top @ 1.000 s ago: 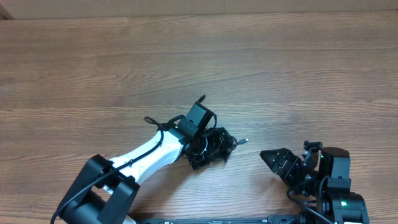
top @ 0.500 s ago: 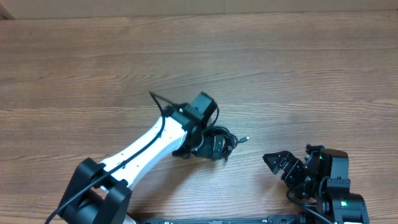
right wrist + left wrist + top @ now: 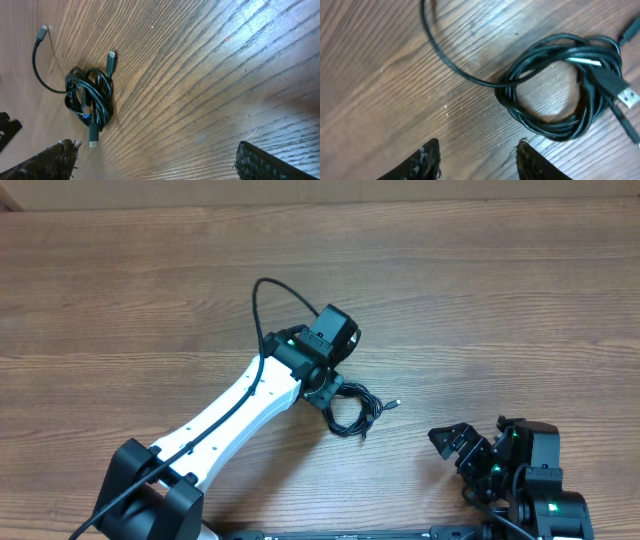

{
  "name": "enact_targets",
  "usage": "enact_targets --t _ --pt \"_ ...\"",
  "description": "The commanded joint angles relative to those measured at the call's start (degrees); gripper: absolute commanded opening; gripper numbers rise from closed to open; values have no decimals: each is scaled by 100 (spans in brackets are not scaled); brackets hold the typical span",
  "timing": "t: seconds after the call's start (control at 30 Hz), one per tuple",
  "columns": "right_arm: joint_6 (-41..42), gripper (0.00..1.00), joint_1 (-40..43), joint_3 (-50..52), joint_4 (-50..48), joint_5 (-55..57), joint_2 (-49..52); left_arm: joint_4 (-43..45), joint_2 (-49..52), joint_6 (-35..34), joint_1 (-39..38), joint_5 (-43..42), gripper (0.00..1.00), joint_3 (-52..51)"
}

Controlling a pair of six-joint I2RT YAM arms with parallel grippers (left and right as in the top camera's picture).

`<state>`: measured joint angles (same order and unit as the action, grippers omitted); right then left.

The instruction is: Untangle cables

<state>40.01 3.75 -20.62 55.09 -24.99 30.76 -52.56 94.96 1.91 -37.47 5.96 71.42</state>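
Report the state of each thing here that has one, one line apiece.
cables: coiled together in one tangled bundle, lying on the table, held by neither gripper
left gripper: open, empty, over bare wood beside the bundle
right gripper: wide open, empty, well away from the bundle

The left arm (image 3: pixel 230 415) has a white shell between black joints, with a thin black wire (image 3: pixel 254 305) along it. The right arm (image 3: pixel 540 480) is all black with a small green light (image 3: pixel 548 507). The left pincer (image 3: pixel 476 152) has black fingers (image 3: pixel 427 157) flecked with grey.
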Motion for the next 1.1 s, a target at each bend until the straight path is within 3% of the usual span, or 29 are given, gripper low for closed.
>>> enact_targets --t 0.0,0.2,0.23,0.3,0.33,0.4,0.47,0.5,0.6,0.63,0.73,0.93,1.07 --pt "219 100 13 -76 -33 96 -2 46 -13 1001 4 -614 54 66" --pt "219 100 13 -76 -31 96 -2 409 -13 -146 -2 -1438 43 -94" --pt "219 100 13 -76 -31 96 -2 457 -13 -219 -2 -1434 38 -140" --pt "219 100 13 -76 -28 94 -2 507 -13 -234 -2 -1421 39 -205" --pt "219 100 13 -76 -26 87 -2 507 -13 -240 7 -1314 34 -205" --pt "214 99 13 -76 -17 33 -2 507 -13 -461 11 -855 12 -203" --pt "197 99 13 -76 17 4 -2 498 -13 -1480 44 -188 11 -203" --pt "197 100 13 -76 37 7 -2 474 -13 -2186 83 98 19 -203" --pt "195 100 13 -76 59 11 -2 509 -13 -4041 214 295 83 -205" --pt "195 100 13 -76 57 11 -2 557 -13 -4516 251 299 100 -205" --pt "195 100 13 -76 57 13 -2 979 15 -4747 304 376 100 -205" --pt "195 100 13 -76 57 13 -2 1832 354 -3700 308 798 96 -205" --pt "197 100 13 -76 57 103 -2 2208 782 -3464 308 800 94 -205"
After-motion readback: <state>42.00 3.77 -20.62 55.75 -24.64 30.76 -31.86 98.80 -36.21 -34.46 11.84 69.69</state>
